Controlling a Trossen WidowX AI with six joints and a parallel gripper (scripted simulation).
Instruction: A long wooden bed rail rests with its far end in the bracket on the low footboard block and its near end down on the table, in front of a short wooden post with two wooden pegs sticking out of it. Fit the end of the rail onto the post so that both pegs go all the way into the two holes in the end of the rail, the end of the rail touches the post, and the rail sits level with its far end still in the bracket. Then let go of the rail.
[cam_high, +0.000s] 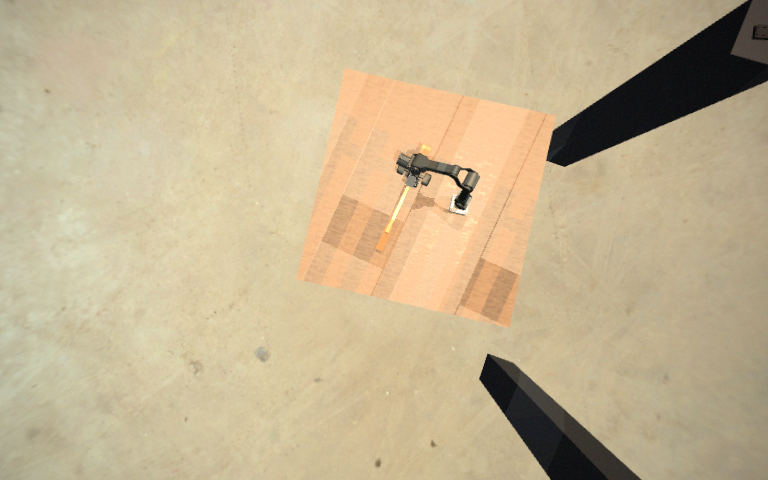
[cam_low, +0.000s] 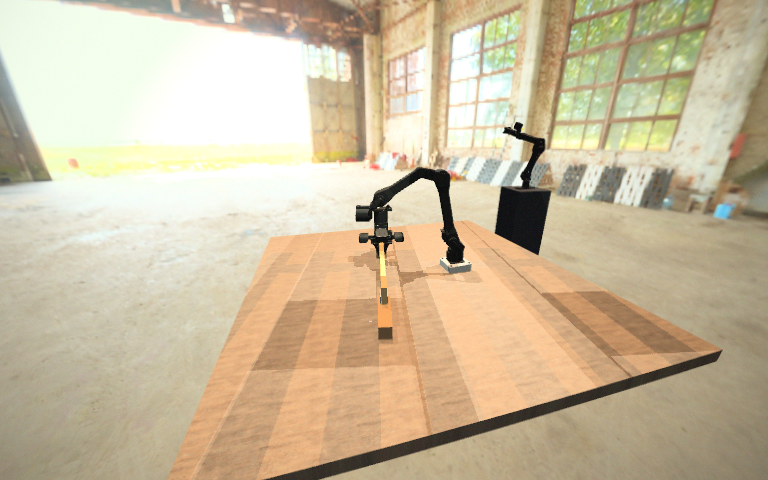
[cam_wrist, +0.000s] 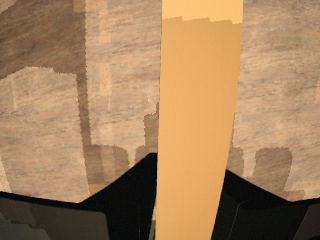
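Observation:
The long yellow rail runs from the footboard block to my gripper. The gripper is shut on the rail close to its post-side end, with one dark finger on each side in the wrist view. The rail's far end stands at the block's bracket; its exact seat is too small to tell. The post shows as a small yellow patch just beyond the gripper. The pegs, the holes and any gap between rail and post are hidden. Whether the rail is level is unclear.
The arm reaches across from its white base on the wooden table. A second arm stands on a black pedestal beyond the table. Dark beams flank the table in the top view.

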